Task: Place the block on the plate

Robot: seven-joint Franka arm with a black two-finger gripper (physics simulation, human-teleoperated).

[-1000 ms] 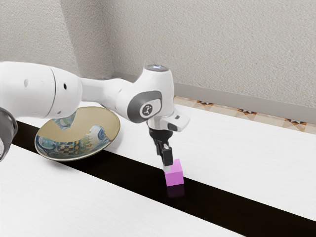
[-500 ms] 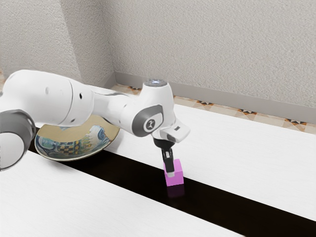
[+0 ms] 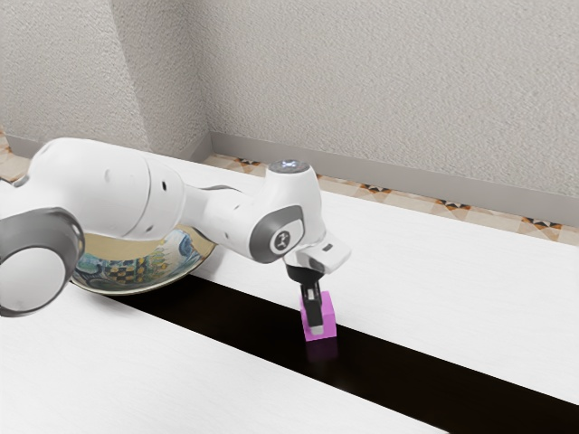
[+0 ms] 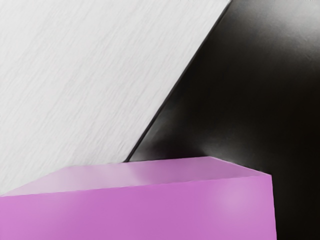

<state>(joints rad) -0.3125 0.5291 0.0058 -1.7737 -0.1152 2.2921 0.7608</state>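
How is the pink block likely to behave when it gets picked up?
The pink block looks rigid: its straight edges and flat faces suggest it won't flex. Its cube-like shape makes rolling unlikely. The faces look smooth, so it might slip in a weak or off-centre grip.

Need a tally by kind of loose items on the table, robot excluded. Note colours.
Block, pinkish purple: 1
Plate, patterned, blue and beige: 1
Total: 2
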